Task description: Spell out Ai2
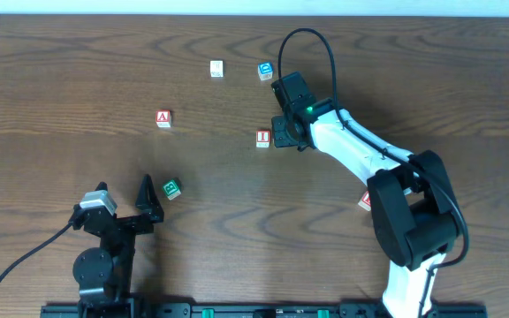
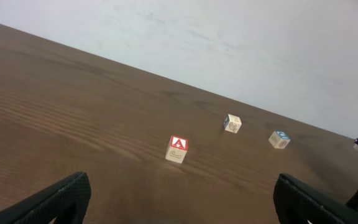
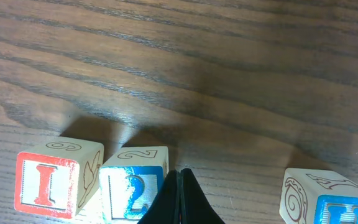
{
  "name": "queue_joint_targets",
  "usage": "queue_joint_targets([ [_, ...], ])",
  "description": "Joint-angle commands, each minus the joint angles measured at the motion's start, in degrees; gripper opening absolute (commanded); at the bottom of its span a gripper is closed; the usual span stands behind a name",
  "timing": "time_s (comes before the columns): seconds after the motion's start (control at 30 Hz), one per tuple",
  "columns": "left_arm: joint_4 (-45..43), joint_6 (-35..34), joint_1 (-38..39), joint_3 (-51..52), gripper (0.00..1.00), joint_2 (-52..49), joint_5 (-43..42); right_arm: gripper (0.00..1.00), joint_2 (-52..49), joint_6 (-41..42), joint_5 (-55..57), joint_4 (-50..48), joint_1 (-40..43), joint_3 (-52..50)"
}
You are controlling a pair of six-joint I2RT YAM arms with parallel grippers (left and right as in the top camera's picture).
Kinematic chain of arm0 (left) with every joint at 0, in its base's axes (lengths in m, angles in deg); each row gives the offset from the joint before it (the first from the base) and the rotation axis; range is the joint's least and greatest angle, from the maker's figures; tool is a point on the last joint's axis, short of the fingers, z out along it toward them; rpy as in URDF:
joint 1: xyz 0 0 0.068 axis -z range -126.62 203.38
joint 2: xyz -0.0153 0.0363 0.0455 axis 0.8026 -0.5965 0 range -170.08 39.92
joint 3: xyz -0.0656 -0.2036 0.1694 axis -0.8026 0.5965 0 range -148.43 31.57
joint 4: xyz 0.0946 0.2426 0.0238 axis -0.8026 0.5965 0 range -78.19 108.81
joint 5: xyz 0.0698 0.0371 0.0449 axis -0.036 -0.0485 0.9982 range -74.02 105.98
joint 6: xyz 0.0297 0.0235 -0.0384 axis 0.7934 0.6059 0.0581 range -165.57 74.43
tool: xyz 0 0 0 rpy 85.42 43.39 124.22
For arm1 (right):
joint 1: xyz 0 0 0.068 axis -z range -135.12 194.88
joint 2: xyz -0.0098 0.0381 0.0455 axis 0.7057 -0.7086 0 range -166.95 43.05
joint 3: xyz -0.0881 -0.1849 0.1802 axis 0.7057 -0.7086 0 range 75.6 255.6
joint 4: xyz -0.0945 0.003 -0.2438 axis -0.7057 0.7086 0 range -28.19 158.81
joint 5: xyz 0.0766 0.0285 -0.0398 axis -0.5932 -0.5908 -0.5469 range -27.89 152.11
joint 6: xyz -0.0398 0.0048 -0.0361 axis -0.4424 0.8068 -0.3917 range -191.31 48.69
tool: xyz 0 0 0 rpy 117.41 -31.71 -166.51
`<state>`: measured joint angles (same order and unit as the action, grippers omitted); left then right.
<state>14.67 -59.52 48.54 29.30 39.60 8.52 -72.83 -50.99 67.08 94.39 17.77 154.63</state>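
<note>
The I block [image 3: 48,185] and the 2 block [image 3: 133,183] sit side by side near the middle of the tabletop [image 1: 60,71], I on the left in the right wrist view. Whether they touch cannot be told. The right fingers [image 3: 179,198] are pressed together with nothing between them, their tip at the right side of the 2 block. From overhead that arm hides the 2 block.

The A block [image 1: 163,118] stands alone, well apart from the pair, toward the left edge and somewhat nearer the far edge. The left fingers [image 2: 61,198] are spread wide and empty, raised above the tabletop, with the A block in the distance ahead of them.

These look like small wooden cubes: probably light, rigid and not fragile, with smooth painted faces that may slide on the wood grain. The A block likely comes next. It is best held on two opposite side faces, centred and low. An off-centre nudge would probably spin it and turn the letter.
</note>
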Motion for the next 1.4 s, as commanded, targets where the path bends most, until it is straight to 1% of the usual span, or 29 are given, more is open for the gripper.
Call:
queue_joint_targets([
  [0.0,0.81,-0.42,-0.28,1.99,0.96,0.11,0.39,0.01,-0.52,-0.68,0.72,0.33,0.04,0.5],
  [0.43,0.81,-0.42,-0.28,1.99,0.95,0.11,0.39,0.01,-0.52,-0.61,-2.49,0.44,0.02,0.5],
  [0.9,0.81,-0.42,-0.28,1.99,0.96,0.11,0.39,0.01,-0.52,0.44,-3.5,-0.02,-0.35,0.5],
  [1.13,0.81,-0.42,-0.28,1.99,0.95,0.11,0.42,0.01,-0.52,0.48,-3.28,-0.76,-1.75,0.5],
  [1.3,0.81,-0.42,-0.28,1.99,0.95,0.11,0.39,0.01,-0.52,1.55,0.2,-0.59,-1.77,0.5],
  [1.33,0.81,-0.42,-0.28,1.99,0.95,0.11,0.39,0.03,-0.52,1.55,0.92,-0.59,-1.75,0.5],
  [1.37,0.81,-0.42,-0.28,1.99,0.95,0.11,0.39,0.14,-0.52,1.57,2.27,-0.59,-1.68,0.5],
])
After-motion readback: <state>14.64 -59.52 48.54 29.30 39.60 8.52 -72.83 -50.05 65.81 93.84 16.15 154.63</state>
